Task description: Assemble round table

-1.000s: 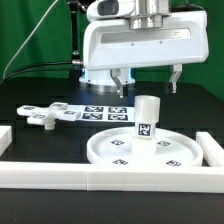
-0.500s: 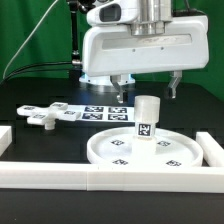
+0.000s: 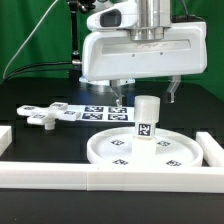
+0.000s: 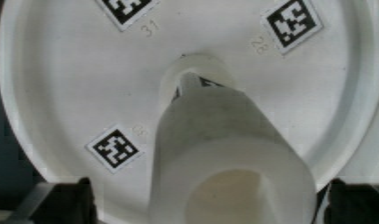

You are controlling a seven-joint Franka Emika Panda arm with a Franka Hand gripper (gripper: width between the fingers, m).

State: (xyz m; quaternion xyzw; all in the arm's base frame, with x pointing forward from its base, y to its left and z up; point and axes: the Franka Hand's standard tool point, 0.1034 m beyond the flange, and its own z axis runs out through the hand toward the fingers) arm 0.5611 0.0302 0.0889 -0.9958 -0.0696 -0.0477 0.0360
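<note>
Over the last second the tool (image 3: 147,97) has come down steadily toward the leg (image 3: 146,120). Its fingers now hang level with the leg's top, one at nine o'clock of it and one at three. That reads as an approach to grasp the leg, probably to seat or turn it. The tool is spread wide, holding nothing and touching nothing. The leg stands upright on the round disc (image 3: 105,148), near its middle. The cross-shaped foot (image 3: 45,115) lies apart on the tabletop (image 3: 30,95), at about ten o'clock of the disc.
</note>
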